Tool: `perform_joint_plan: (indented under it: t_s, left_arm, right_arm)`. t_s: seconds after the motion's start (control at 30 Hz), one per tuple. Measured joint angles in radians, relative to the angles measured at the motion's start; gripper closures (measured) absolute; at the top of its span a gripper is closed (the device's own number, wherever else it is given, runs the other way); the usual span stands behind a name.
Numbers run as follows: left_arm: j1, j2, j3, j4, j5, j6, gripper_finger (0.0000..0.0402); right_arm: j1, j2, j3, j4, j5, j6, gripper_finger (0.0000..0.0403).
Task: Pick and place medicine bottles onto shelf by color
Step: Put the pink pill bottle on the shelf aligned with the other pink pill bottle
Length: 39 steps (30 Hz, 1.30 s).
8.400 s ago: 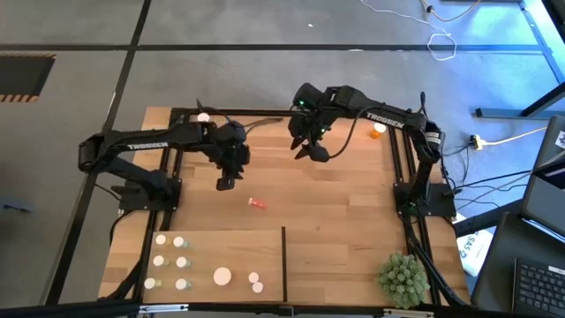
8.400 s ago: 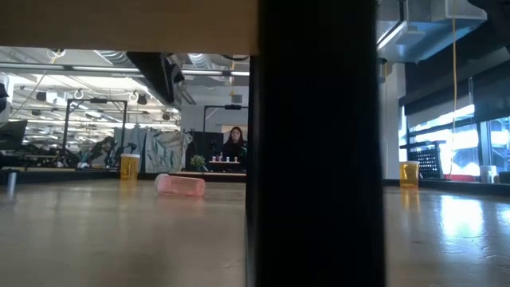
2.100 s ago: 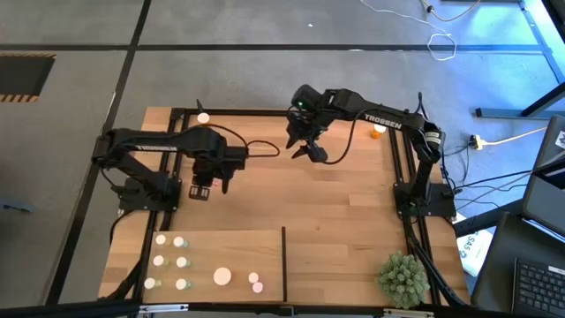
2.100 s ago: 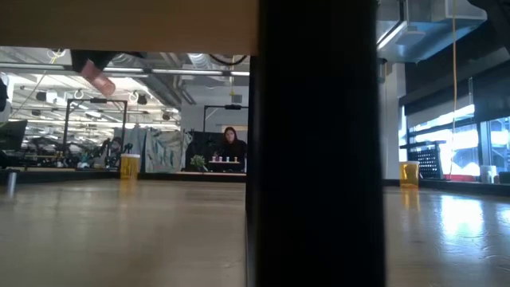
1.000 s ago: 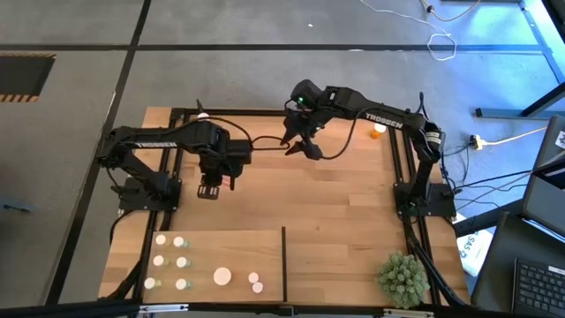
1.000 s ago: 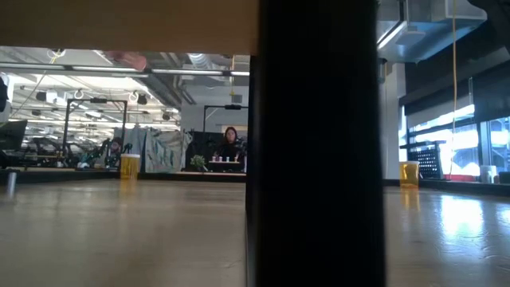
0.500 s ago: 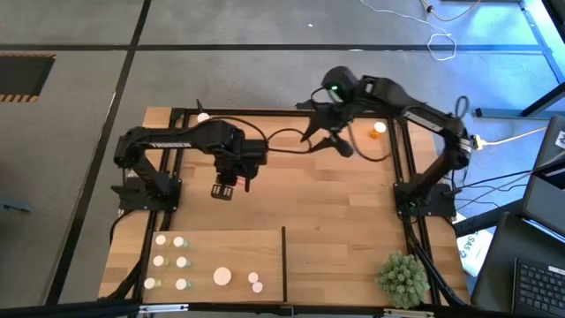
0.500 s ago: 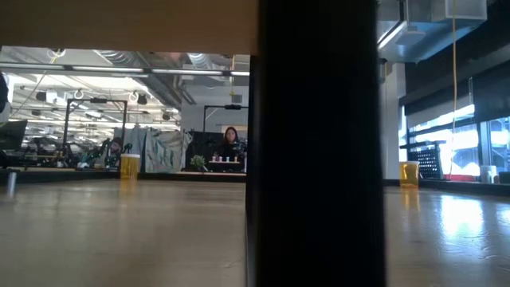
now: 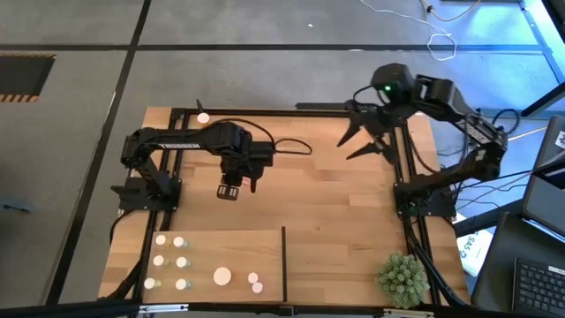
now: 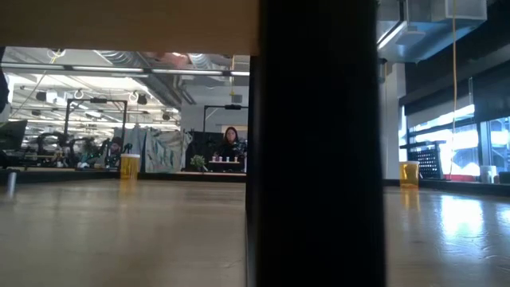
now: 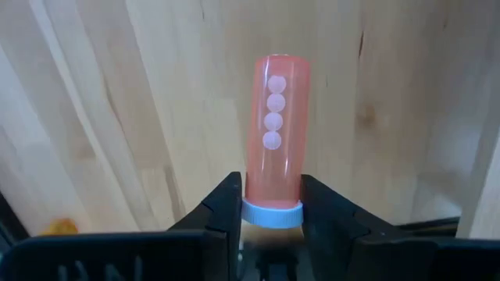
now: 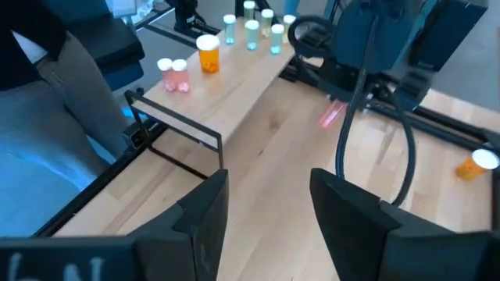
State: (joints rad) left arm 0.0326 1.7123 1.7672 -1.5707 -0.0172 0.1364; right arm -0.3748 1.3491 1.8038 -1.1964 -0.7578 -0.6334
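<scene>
My left gripper (image 9: 228,191) hangs over the middle of the planked table, shut on a pink medicine bottle (image 11: 276,133) with a white cap and round pills inside. The shelf (image 9: 231,249), a pale board with a dark upright divider (image 9: 283,261), lies along the near edge. Several white-capped bottles (image 9: 182,261) stand on its left part. My right gripper (image 9: 357,141) is open and raised at the far right, with nothing between its fingers. An orange bottle (image 9: 203,117) stands at the far left edge. My left gripper pinches the pink bottle at its cap end (image 11: 271,212) between its two fingers (image 11: 223,207). The fingers come from above, pointing down. The bottle is held sideways, roughly level, lifted clear of the planks.
A spiky green plant ball (image 9: 404,278) sits at the near right corner. In the low view the divider (image 10: 315,143) blocks the middle, with an orange bottle (image 10: 130,166) on one side and another (image 10: 409,171) on the other. Bare planks lie right of the divider (image 9: 344,256).
My left gripper has carried the pink bottle a short way toward the table's right, still pointing down and shut on it. My right gripper has swung up and toward the table's far right corner, staying open.
</scene>
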Motion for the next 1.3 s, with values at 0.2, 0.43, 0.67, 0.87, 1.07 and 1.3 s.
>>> perform_joint_plan:
  t_s: [0.2,0.43,0.67,0.87,1.07,1.3]
  left_arm:
    - [-0.004,0.000,0.000,0.000,0.016,-0.010,0.0312]
    - [-0.034,0.000,0.000,0.000,0.039,-0.074,0.0312]
    - [-0.037,0.000,0.000,-0.001,0.035,-0.123,0.0312]
    - [-0.037,0.000,0.000,0.000,0.006,-0.105,0.0312]
    - [-0.037,0.000,0.000,0.000,-0.034,-0.105,0.0312]
    - [-0.021,0.000,0.000,0.000,-0.070,-0.159,0.0312]
  right_arm:
    - [0.000,-0.056,0.000,-0.001,0.002,0.000,0.0218]
    - [0.000,-0.050,-0.013,-0.008,-0.108,0.003,0.0218]
    - [0.000,-0.039,-0.067,-0.003,-0.143,0.004,0.0218]
    - [0.023,-0.038,-0.140,0.010,-0.153,0.010,0.0218]
    - [0.091,-0.012,-0.214,0.166,0.040,0.201,0.0218]
    - [0.188,0.026,-0.312,0.327,0.410,0.292,0.0218]
